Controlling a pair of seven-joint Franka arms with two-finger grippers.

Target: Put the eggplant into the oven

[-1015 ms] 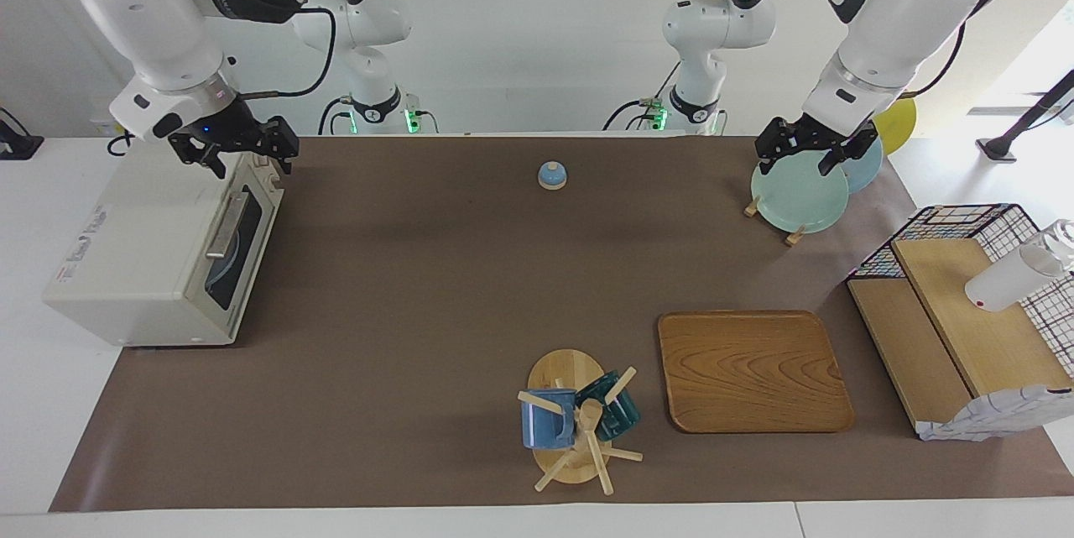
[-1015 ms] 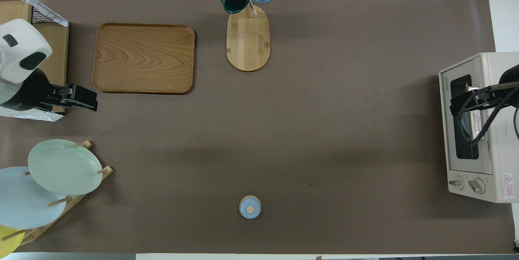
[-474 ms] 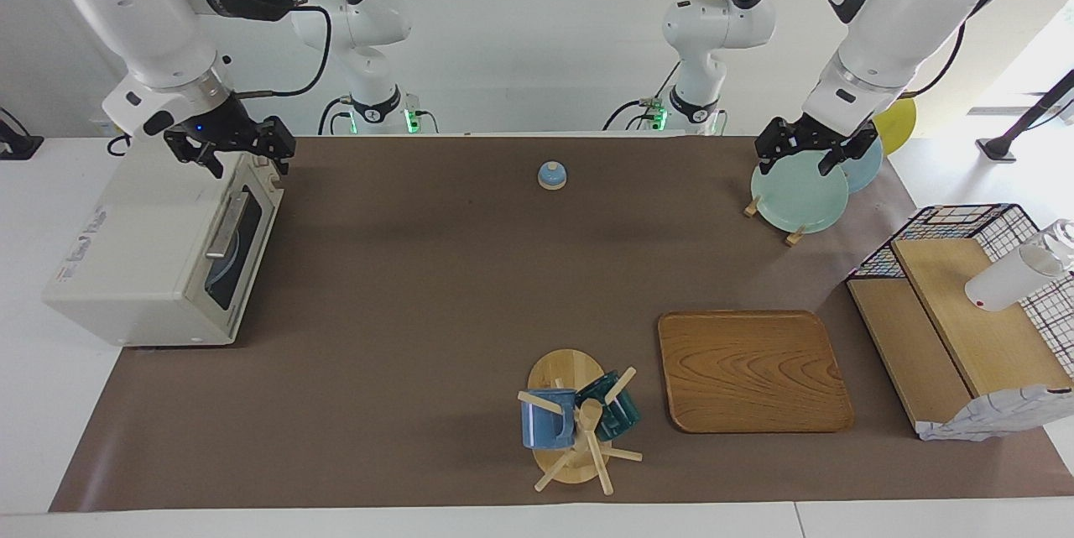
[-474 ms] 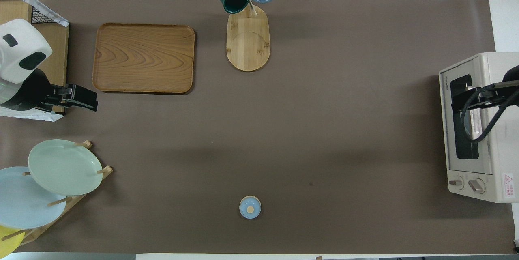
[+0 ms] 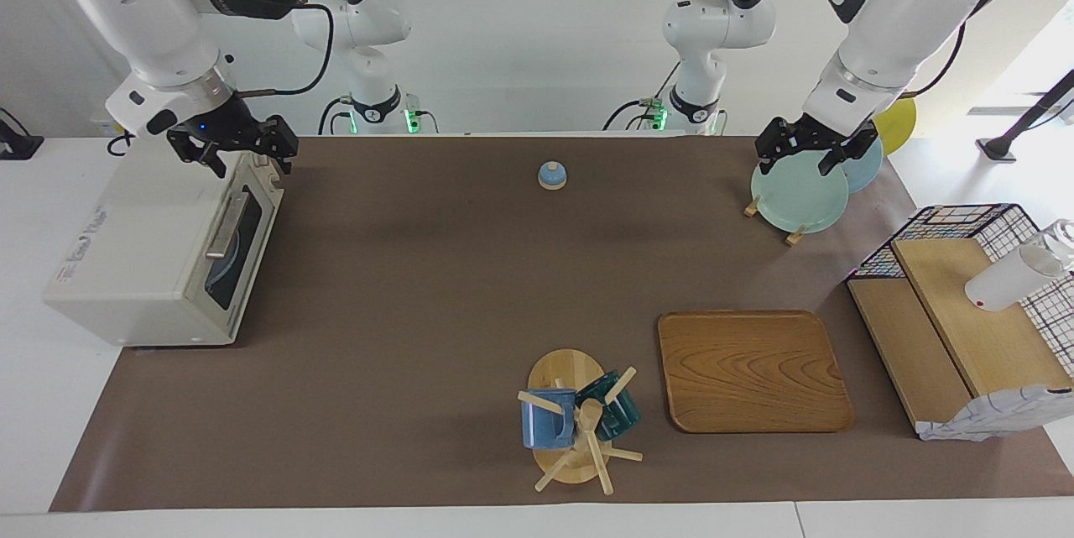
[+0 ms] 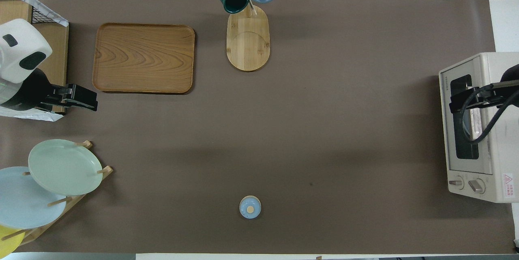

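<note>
Oven (image 5: 143,244): on the desk at the right arm's end, glass door shut, handle up.
Eggplant: neither view shows it, so I cannot tell where it lies.
Right gripper (image 5: 245,159): in the air over the oven's corner nearest the robots; fingers spread wide and holding nothing.
Bell (image 5: 552,175): small and blue, mid-desk, near the robots.
Mug rack (image 5: 570,429): far from the robots, with a blue and a green mug hung on it.
Tray (image 5: 753,370): wooden, beside the mug rack, toward the left arm's end.
Plates (image 5: 797,198): standing in a wooden rack near the robots.
Left gripper (image 5: 801,159): over the plates; fingers wide apart and holding nothing.
Shelf (image 5: 965,328): wood and wire, at the left arm's end.
</note>
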